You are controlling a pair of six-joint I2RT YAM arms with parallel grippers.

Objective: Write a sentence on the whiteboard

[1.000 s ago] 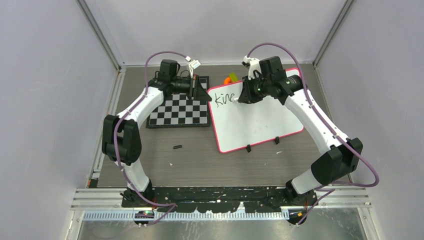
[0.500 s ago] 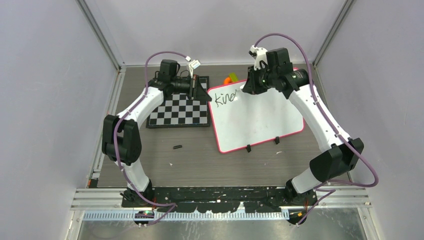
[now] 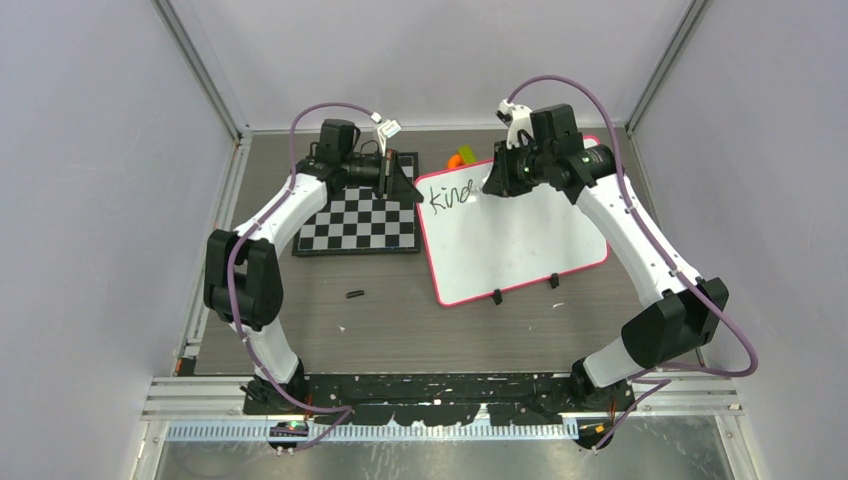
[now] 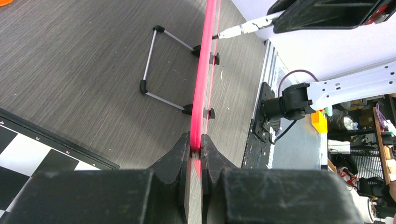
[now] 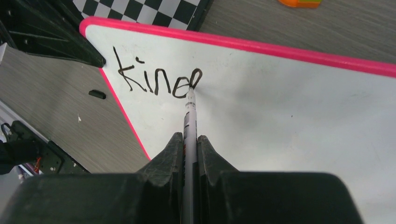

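Observation:
The whiteboard (image 3: 515,240) with its pink-red frame stands tilted on a wire stand on the table. Black marker letters "kind" (image 3: 449,194) sit at its top left; they also show in the right wrist view (image 5: 159,80). My right gripper (image 3: 494,181) is shut on a white marker (image 5: 189,121), whose tip touches the board at the lower right of the "d". My left gripper (image 3: 410,182) is shut on the board's left edge; in the left wrist view the pink frame (image 4: 204,74) runs between the fingers (image 4: 196,149).
A black-and-white checkerboard (image 3: 362,220) lies left of the whiteboard. An orange object (image 3: 457,158) sits behind the board. A small black cap (image 3: 353,294) lies on the table in front. Two black clips (image 3: 496,296) hold the board's near edge.
The right gripper moved slightly toward the back with the marker. The writing grew from "kin" to "kind". The left arm has not moved.

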